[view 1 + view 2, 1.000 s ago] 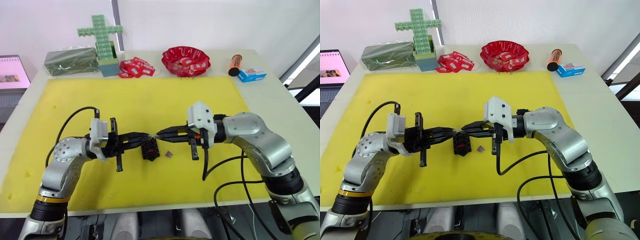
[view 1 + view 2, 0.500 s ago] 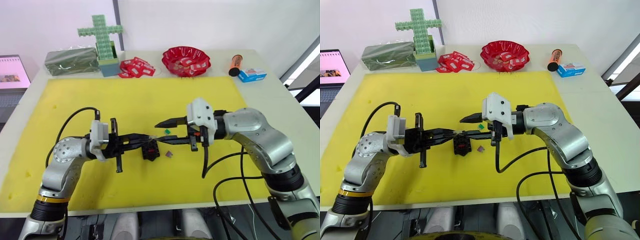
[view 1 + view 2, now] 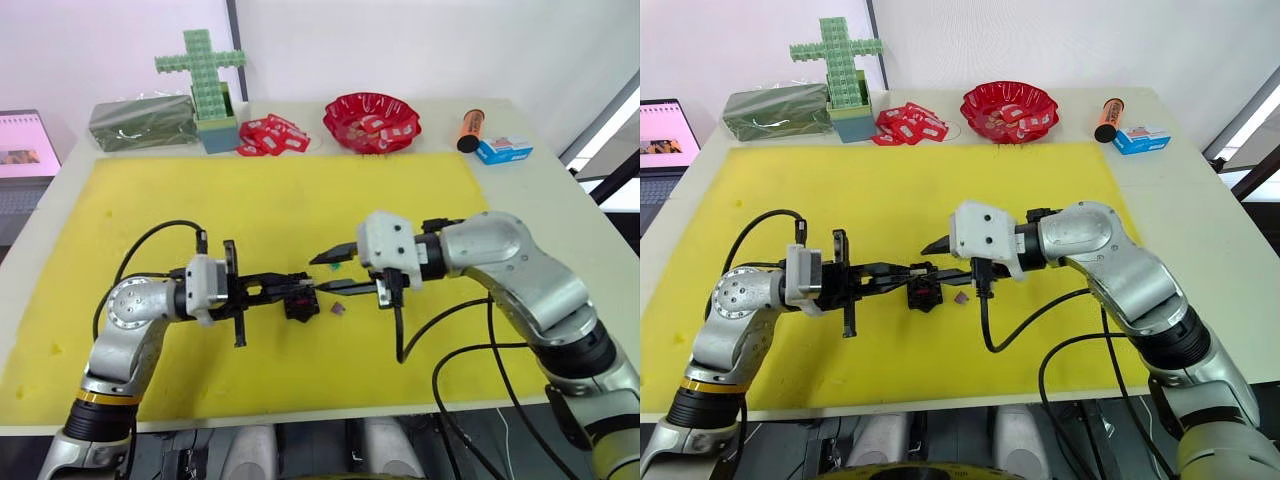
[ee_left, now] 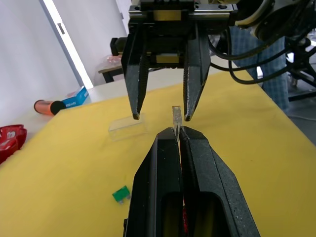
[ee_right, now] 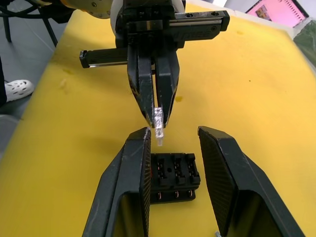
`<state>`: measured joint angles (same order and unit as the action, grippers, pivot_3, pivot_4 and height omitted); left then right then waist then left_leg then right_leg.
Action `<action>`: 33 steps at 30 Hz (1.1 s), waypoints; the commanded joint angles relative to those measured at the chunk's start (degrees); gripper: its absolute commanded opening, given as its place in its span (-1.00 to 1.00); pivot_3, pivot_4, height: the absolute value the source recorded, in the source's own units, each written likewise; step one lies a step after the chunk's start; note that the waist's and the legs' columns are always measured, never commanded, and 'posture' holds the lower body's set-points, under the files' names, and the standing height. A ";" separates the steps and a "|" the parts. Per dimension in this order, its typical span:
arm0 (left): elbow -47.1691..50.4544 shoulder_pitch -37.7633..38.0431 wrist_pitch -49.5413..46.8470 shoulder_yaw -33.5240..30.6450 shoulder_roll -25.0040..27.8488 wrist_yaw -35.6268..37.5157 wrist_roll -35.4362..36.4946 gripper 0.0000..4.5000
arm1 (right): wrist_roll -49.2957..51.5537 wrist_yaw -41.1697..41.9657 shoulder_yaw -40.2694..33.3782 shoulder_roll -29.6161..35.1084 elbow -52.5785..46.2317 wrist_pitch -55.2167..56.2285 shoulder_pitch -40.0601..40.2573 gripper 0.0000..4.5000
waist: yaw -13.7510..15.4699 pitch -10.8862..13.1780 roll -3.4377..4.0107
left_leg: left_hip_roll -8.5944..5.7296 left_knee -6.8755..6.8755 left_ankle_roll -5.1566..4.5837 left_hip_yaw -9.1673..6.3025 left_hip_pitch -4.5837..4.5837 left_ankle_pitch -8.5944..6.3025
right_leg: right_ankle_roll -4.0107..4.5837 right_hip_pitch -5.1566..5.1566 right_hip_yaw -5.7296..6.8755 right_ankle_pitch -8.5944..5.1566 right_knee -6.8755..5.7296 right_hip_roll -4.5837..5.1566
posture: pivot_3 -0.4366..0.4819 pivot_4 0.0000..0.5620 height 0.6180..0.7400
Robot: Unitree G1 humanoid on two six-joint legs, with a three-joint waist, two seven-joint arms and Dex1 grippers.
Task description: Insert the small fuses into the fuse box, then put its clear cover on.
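Note:
The black fuse box lies on the yellow mat, with a spot of red on its top. My left gripper hovers just over it, shut on a pale grey fuse that sticks out past its tips. My right gripper faces it tip to tip, open, its fingers straddling the fuse without touching it. A purple fuse lies just right of the box. The green fuse and the clear cover rest on the mat farther back.
Along the table's back edge stand a green brick cross, a dark green package, red-and-white packets, a red bowl, an orange cylinder and a blue box. A laptop sits far left.
The right gripper, shut against the left gripper's tip a second ago, opened and now stands open around the fuse. The left gripper kept hold and edged slightly right.

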<state>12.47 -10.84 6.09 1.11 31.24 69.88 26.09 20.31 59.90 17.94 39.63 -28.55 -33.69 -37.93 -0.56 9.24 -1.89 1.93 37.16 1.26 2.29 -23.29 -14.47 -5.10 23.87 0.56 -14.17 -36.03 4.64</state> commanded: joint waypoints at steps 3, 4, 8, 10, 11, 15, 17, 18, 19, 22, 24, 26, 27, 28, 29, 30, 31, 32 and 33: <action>-0.89 -0.51 2.68 0.19 0.26 -0.19 -1.25 -1.00 | -3.08 -0.32 1.01 0.53 -2.41 2.39 0.24 -0.27 | -0.02 0.00 0.00 | 0.00 0.00 0.00 0.00 0.00 0.00 | 0.00 0.00 0.00 0.00 0.00 0.00 | -0.05 -0.47 1.00; -1.07 -0.63 2.87 0.27 0.24 -0.20 -1.33 -1.00 | -3.45 -0.29 1.23 0.57 -2.51 2.59 0.44 -0.27 | 0.01 0.00 0.00 | 0.00 0.00 0.00 0.00 0.00 0.00 | 0.00 0.00 0.00 0.00 0.00 0.00 | -0.05 -0.47 1.00; -1.08 -0.54 3.32 0.54 0.25 -0.18 -1.43 -1.00 | -3.91 -0.13 1.26 0.46 -2.68 2.68 0.80 -0.27 | -0.02 0.00 0.00 | 0.00 0.01 0.00 0.01 0.00 0.00 | -0.01 0.00 0.00 0.01 0.00 0.00 | -0.05 -0.47 1.00; -0.88 -0.34 3.40 0.68 0.25 -0.14 -1.51 -1.00 | -4.11 -0.12 1.22 0.40 -2.63 2.75 0.99 -0.27 | -0.02 0.00 0.00 | 0.00 0.00 0.00 0.00 0.00 0.00 | -0.01 0.00 0.00 0.01 0.00 0.00 | -0.05 -0.47 1.00; -0.82 -0.32 3.38 0.71 0.23 -0.19 -1.52 -1.00 | -4.23 -0.11 1.22 0.38 -2.56 2.81 1.08 -0.27 | -0.02 0.00 0.00 | 0.00 0.00 0.00 0.00 0.00 0.00 | -0.02 0.00 0.00 0.01 0.00 0.00 | -0.05 -0.47 1.00; -0.64 -0.37 3.12 0.93 0.16 -0.30 -1.51 -1.00 | -4.90 0.19 1.15 0.54 -2.03 3.58 1.35 -0.27 | 0.00 0.00 0.00 | 0.00 0.00 0.00 0.01 0.00 0.00 | -0.01 0.00 0.00 0.01 0.00 0.00 | -0.05 -0.47 1.00; -0.60 -0.41 3.44 1.13 0.25 0.07 -1.63 -1.00 | -5.01 0.33 1.16 0.31 -1.78 3.70 1.12 -0.27 | -0.03 0.00 0.00 | 0.00 0.01 0.00 0.01 0.00 0.00 | -0.02 0.00 0.00 0.01 0.00 0.00 | -0.05 -0.47 1.00; -0.58 -0.43 3.56 1.19 0.26 0.20 -1.63 -1.00 | -5.05 0.36 1.19 0.24 -1.69 3.75 1.04 -0.27 | -0.03 0.00 0.00 | 0.00 0.00 0.00 0.00 0.00 0.00 | -0.03 0.00 0.00 0.02 -0.01 0.00 | -0.05 -0.47 1.00; -0.49 -0.40 3.62 1.22 0.26 0.25 -1.62 -1.00 | -5.05 0.39 1.20 0.24 -1.71 3.78 1.05 -0.27 | -0.03 0.00 0.00 | 0.00 0.00 0.00 0.00 0.00 0.00 | -0.04 0.00 0.00 0.02 -0.01 0.00 | -0.05 -0.47 1.00; -0.58 -0.34 3.50 1.28 0.29 0.05 -1.73 -1.00 | -4.99 0.77 1.57 0.01 -1.39 4.06 1.19 -0.56 | 0.00 0.00 0.00 | 0.00 0.00 0.00 0.01 0.00 0.00 | -0.03 0.00 0.00 0.02 0.00 0.00 | -0.05 -0.47 1.00; -0.52 -0.13 3.56 1.42 0.49 0.10 -1.79 -1.00 | -4.87 1.00 1.60 -0.14 -1.52 4.04 1.27 -0.83 | -0.03 0.00 0.00 | 0.00 0.00 0.00 0.00 0.00 0.00 | -0.03 0.00 0.00 0.02 -0.01 0.00 | -0.05 -0.47 1.00; -0.42 0.01 3.73 1.54 0.64 0.14 -1.90 -1.00 | -4.65 1.13 1.60 -0.51 -1.67 3.84 1.00 -0.99 | -0.03 0.00 0.00 | 0.00 0.00 0.00 0.00 0.00 0.00 | -0.03 0.00 0.00 0.02 -0.01 0.00 | -0.05 -0.47 1.00; -0.42 0.01 3.77 1.57 0.65 0.09 -1.91 -1.00 | -4.64 1.23 1.63 -0.62 -1.63 3.84 0.89 -0.99 | -0.02 0.00 0.00 | 0.00 0.00 0.00 0.00 0.00 0.00 | -0.03 0.00 0.00 0.02 -0.01 0.00 | -0.05 -0.47 1.00; -0.28 0.07 3.74 1.58 0.64 0.00 -1.87 -1.00 | -4.63 1.31 1.63 -0.66 -1.67 3.87 0.87 -0.99 | -0.01 0.00 0.00 | 0.00 0.00 0.00 0.00 0.00 0.00 | -0.03 0.00 0.00 0.02 0.00 0.00 | -0.05 -0.47 1.00; -0.19 0.15 3.69 1.62 0.67 -0.07 -1.89 -1.00 | -4.62 1.39 1.59 -0.67 -1.62 3.91 0.91 -0.99 | -0.01 0.00 0.00 | 0.00 0.00 0.00 0.01 0.00 0.00 | -0.03 0.00 0.00 0.02 0.00 0.00 | -0.05 -0.47 1.00; -0.10 0.27 3.74 1.61 0.70 -0.08 -1.86 -1.00 | -4.63 1.50 1.57 -0.62 -1.58 3.98 0.97 -0.99 | -0.01 0.00 0.00 | 0.00 0.00 0.00 0.01 0.00 0.00 | -0.03 0.00 0.00 0.02 0.00 0.00 | -0.05 -0.47 1.00; -0.03 0.35 3.77 1.59 0.73 -0.10 -1.83 -1.00 | -4.69 1.67 1.58 -0.51 -1.47 4.13 1.02 -0.99 | -0.02 0.00 0.00 | 0.00 0.00 0.00 0.00 0.00 0.00 | -0.03 0.00 0.00 0.02 -0.01 0.00 | -0.05 -0.47 1.00; 0.01 0.41 3.80 1.59 0.76 -0.06 -1.74 -1.00 | -4.68 1.79 1.53 -0.46 -1.35 4.20 1.05 -0.99 | -0.02 0.00 0.00 | 0.00 0.00 0.00 0.00 0.00 0.00 | -0.03 0.00 0.00 0.02 -0.01 0.00 | -0.05 -0.47 1.00; 0.05 0.46 4.21 1.53 0.73 0.06 -1.63 -1.00 | -4.59 1.87 1.45 -0.42 -1.33 4.14 1.10 -0.99 | -0.02 0.00 0.00 | 0.00 0.00 0.00 0.00 0.00 0.00 | -0.03 0.00 0.00 0.02 -0.01 0.00 | -0.05 -0.47 1.00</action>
<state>10.68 -10.60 9.16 2.30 31.68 69.74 24.24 15.36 61.62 20.24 39.36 -28.94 -30.50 -36.11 -0.59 9.24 -1.89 1.94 37.16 1.26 2.29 -23.29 -14.47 -5.13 23.87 0.56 -14.16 -36.04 4.64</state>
